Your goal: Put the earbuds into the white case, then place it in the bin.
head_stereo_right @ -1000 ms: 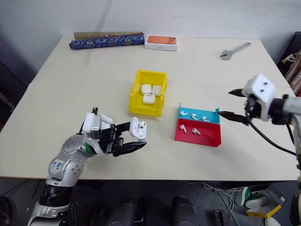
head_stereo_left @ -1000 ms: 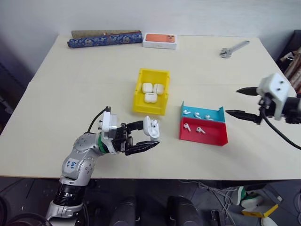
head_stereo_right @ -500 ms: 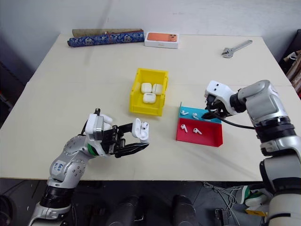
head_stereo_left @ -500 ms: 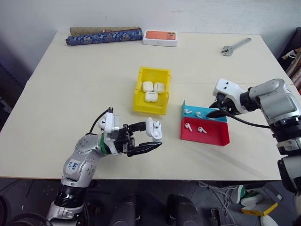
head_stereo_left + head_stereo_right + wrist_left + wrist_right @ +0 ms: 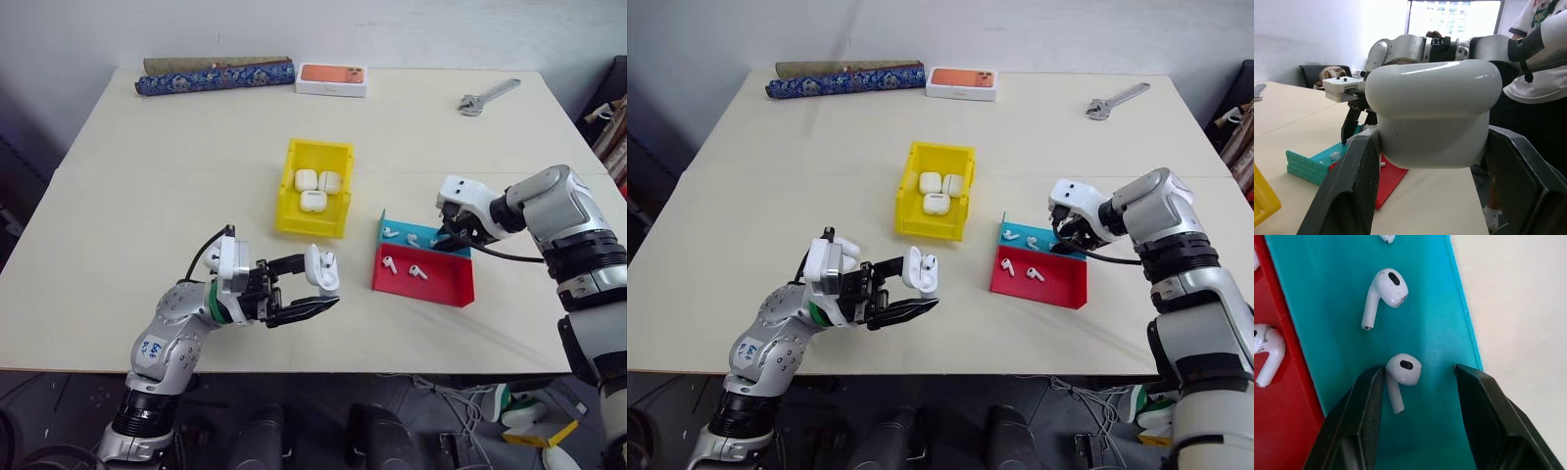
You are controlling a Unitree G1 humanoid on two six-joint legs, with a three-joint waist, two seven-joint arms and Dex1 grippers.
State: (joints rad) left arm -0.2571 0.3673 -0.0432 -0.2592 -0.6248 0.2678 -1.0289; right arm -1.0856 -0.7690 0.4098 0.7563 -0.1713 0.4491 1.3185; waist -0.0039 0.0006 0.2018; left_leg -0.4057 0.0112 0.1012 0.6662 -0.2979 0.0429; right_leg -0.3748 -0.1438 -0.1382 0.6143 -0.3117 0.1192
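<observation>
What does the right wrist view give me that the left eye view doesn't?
Right wrist: an earbud lies between the open fingers, against one and clear of the other. Left eye: the left gripper shut on the open white case, and the yellow bin holding three cases. Both: the blue tray and red tray.

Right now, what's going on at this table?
The left gripper is shut on an open white case, holding it above the table's near edge. The right gripper has its open fingers down in the blue tray, either side of one earbud, which isn't gripped yet. Two other earbuds lie further along that tray, and two more sit in the red tray. The yellow bin already holds three cases.
</observation>
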